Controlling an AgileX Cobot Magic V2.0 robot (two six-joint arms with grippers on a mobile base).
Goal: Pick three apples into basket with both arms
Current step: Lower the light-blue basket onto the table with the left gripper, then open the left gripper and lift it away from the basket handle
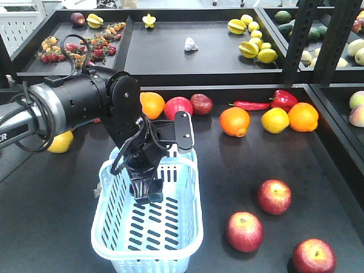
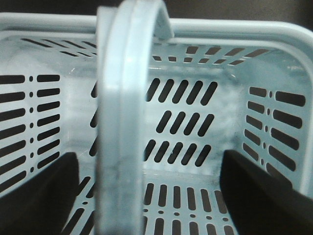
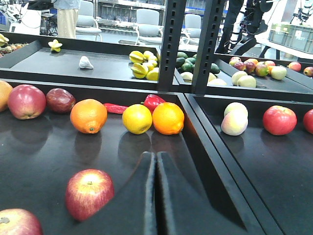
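Apples lie loose on the tabletop, at about 3 to 4 o'clock from the basket and well apart from it: this far one, a middle apple and a near apple at the frame's bottom edge. None is in the basket, whose slotted floor shows bare in the left wrist view, so the task looks barely begun.

The left fingers stand wide inside the basket, one on each side of the handle, holding nothing. The right fingers are pressed together and empty. In their own view one apple sits on the tabletop at about 9 o'clock of them, and a second is cut off by the frame at 8 o'clock.

The step in hand appears to be the first pick. To do it well, the right fingers should spread before they go down, then come over the apple from above and straddle its widest part (a round fruit on a smooth tabletop will likely roll if nudged off-centre). The left arm fills the basket's mouth, so it should rise straight up without snagging the handle, or close squarely on it if it is meant to steady the basket. The release should be low, over the 3 o'clock rim.
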